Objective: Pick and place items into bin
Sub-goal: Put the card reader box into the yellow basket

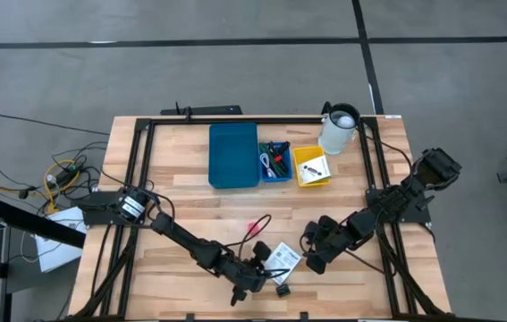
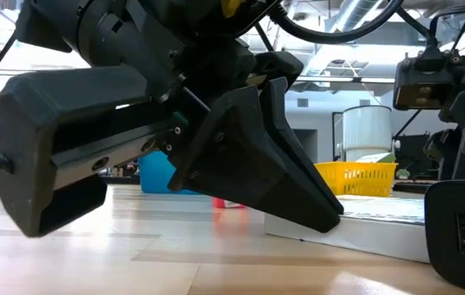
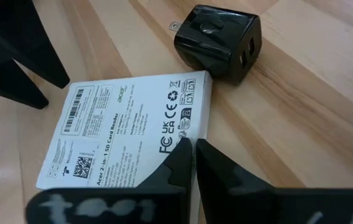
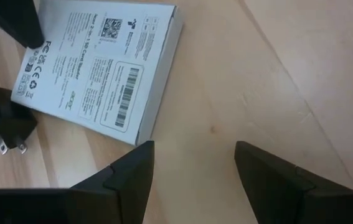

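Where it lies flat, white printed box shows barcode and small text.

A white printed box, flat on the wooden counter near its front edge, carries a barcode, a QR code and text reading "Acer 2-in-1 SD Card Reader". Just beside one corner lies a small black plug-in charger block, metal prongs out one side, two ports on another. Farther in lies a tiny pink-red piece. At the far side stand a blue bin, a smaller blue bin holding pens and sticks, and a yellow bin.
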Controlling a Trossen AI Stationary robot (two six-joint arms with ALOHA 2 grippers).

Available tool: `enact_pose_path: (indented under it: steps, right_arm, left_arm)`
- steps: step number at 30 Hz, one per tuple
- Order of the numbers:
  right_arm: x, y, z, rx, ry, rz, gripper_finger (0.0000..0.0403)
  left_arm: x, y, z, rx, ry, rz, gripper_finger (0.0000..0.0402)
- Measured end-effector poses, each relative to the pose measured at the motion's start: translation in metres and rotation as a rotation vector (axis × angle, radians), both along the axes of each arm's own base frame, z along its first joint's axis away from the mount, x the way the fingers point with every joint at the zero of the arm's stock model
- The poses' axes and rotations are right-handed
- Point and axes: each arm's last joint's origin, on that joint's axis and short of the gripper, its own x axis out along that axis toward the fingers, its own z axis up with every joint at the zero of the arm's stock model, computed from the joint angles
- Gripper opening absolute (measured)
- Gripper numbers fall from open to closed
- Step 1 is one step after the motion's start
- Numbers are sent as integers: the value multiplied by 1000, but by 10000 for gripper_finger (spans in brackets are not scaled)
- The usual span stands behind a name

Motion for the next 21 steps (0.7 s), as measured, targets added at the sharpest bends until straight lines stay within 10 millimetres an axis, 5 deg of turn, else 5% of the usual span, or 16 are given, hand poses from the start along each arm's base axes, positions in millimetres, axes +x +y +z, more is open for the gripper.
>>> enact_pose_path:
  steps: [21]
  right_arm:
    - [7, -8, 1, -11, -23, -6, 221]
  left_arm:
    - [-1, -13, -8, -45, -60, 32, 0]
